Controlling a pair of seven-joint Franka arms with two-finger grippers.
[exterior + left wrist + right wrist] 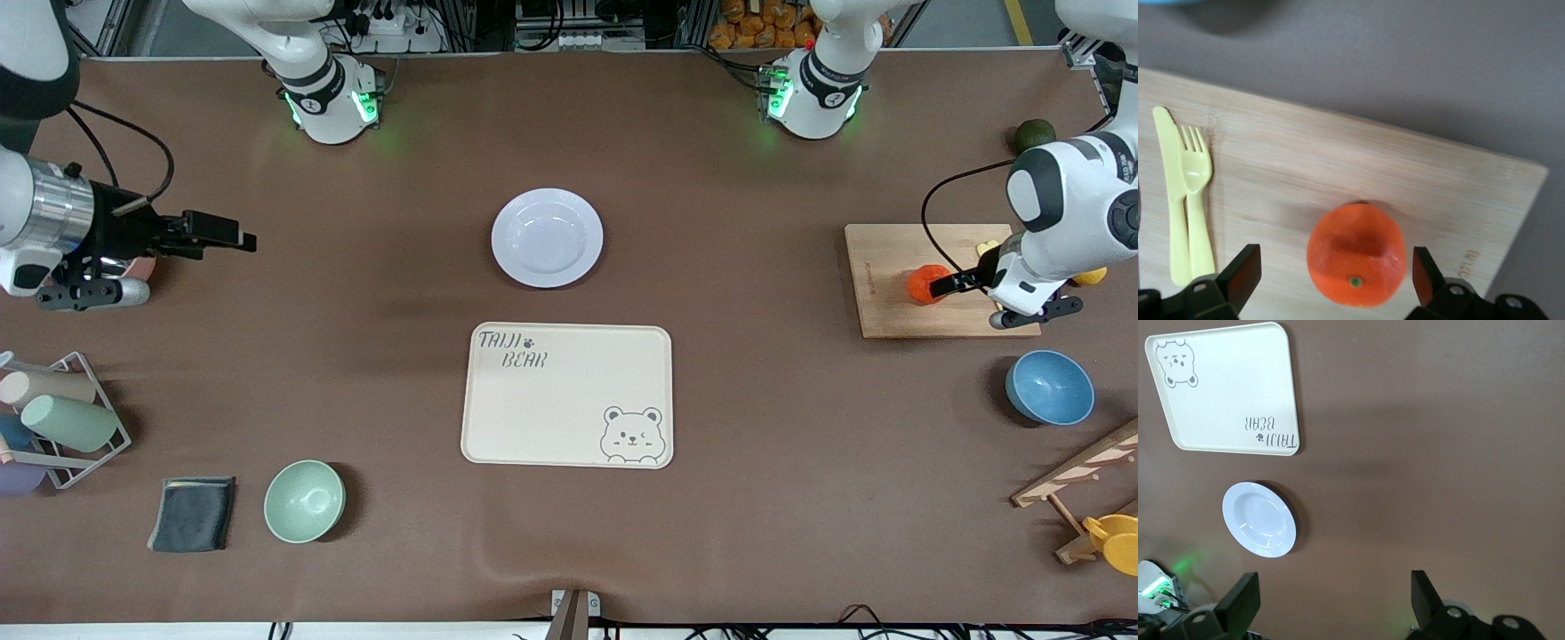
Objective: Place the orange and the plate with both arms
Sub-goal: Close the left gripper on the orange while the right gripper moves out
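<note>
**Left gripper straddles orange, nothing grasped yet**

Right gripper point(222, 233) waits jaws apart over the table's right-arm end, well apart from the plate point(547, 237), which sits mid-table just farther than the bear tray point(567, 394). Left gripper point(1337, 272), jaws apart, brackets the orange point(1357, 255) on the cutting board point(889, 267), likely lined up for closing.

My table point(765, 498) is one brown sheet. At the frame's centre lies the cream bear tray point(566, 394), with the plate point(547, 237) just above it. Lower in the frame sit a green bowl point(304, 500) and a folded grey cloth point(193, 513). A wire rack of cups point(62, 418) lies at one edge; at the other edge are a wooden board point(889, 258), a blue bowl point(1049, 388) and, higher up, a dark green fruit point(1034, 134).
</note>
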